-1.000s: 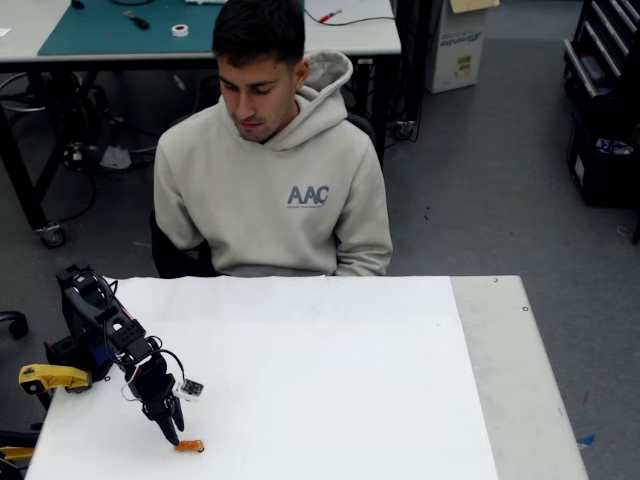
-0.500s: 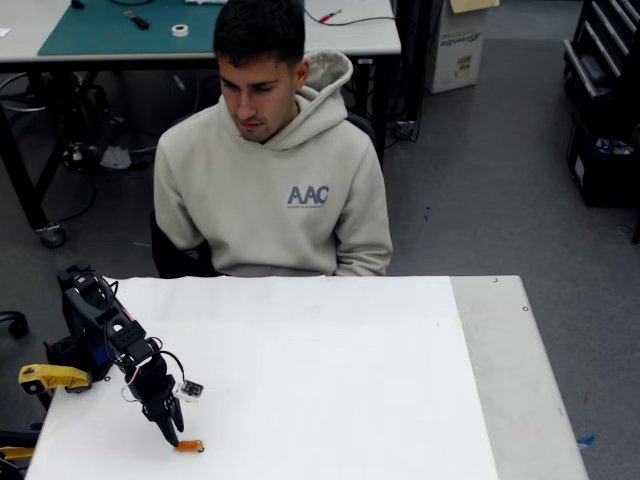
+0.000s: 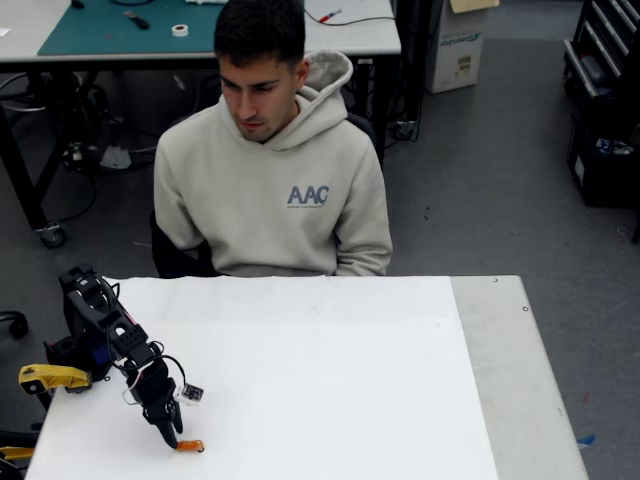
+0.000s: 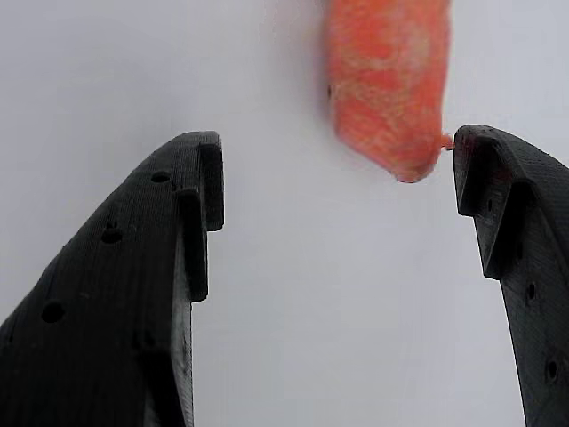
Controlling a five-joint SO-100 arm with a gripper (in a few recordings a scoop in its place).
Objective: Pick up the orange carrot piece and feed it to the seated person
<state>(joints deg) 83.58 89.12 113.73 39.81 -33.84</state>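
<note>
The orange carrot piece lies on the white table sheet near its front left edge. My black gripper points down just left of it, tips close to the sheet. In the wrist view the carrot piece sits ahead of the open jaws, its near end touching the tip of the right finger; the left finger stands well apart from it. My gripper holds nothing. The seated person in a beige hoodie sits behind the table's far edge, looking down.
A yellow clamp-like part sits at the table's left edge beside the arm's base. A bare grey strip of table runs along the right. A desk with a tape roll stands behind the person.
The arm has lowered slightly and the gripper has settled closer to the sheet beside the carrot piece. The carrot piece has not moved.
</note>
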